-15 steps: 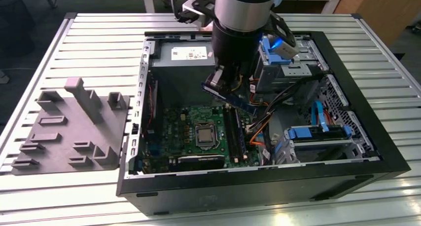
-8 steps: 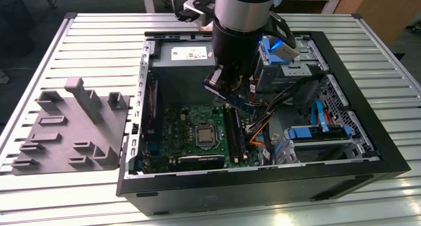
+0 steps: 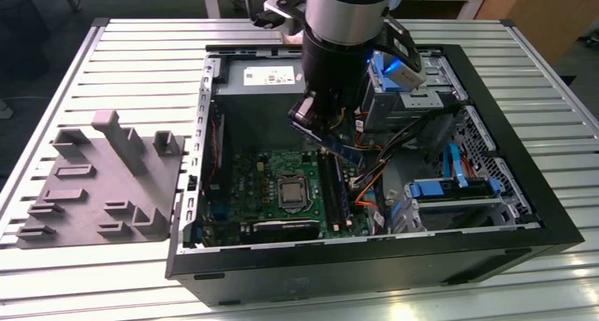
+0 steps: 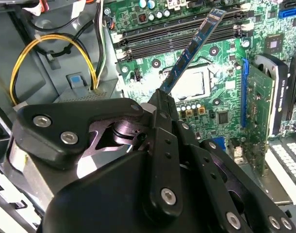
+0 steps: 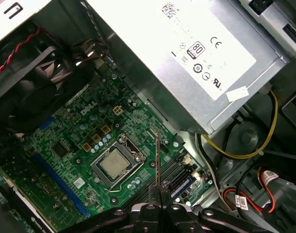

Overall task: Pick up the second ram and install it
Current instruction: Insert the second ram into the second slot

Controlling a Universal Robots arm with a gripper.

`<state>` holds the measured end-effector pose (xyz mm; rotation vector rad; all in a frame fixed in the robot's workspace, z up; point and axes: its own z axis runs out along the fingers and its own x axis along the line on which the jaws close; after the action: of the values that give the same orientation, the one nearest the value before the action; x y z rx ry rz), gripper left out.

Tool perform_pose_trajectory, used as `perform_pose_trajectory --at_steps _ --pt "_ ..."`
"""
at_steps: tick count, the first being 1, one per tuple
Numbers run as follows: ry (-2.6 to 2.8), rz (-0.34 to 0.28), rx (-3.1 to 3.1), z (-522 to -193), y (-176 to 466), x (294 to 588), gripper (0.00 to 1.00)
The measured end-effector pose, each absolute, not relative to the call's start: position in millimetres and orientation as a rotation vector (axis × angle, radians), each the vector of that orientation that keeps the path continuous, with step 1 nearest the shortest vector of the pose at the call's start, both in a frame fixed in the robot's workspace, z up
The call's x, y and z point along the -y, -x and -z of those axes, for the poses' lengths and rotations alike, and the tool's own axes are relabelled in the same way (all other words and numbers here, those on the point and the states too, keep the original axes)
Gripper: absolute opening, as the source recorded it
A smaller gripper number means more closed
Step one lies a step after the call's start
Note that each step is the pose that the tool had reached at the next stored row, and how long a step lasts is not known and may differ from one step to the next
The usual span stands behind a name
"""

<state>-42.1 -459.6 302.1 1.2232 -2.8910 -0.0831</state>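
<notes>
Now | claw [image 4: 160, 99] clenched on ram stick [image 4: 189, 53] | above motherboard [image 4: 221, 63], near memory slots [image 4: 153, 36]

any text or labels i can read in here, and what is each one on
Power supply: sticker with certification marks and a code square; fine print too small to read.
Circuit board: maker's name in white, not quoted; other markings too small.
Memory stick, held in the end effector: nothing readable.
</notes>
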Motion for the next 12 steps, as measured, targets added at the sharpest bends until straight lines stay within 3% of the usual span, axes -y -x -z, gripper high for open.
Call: perform_pose_trajectory --at_steps 12 --pt "-1.122 0.083 2.934 -302.1 42.0 459.7 0.12"
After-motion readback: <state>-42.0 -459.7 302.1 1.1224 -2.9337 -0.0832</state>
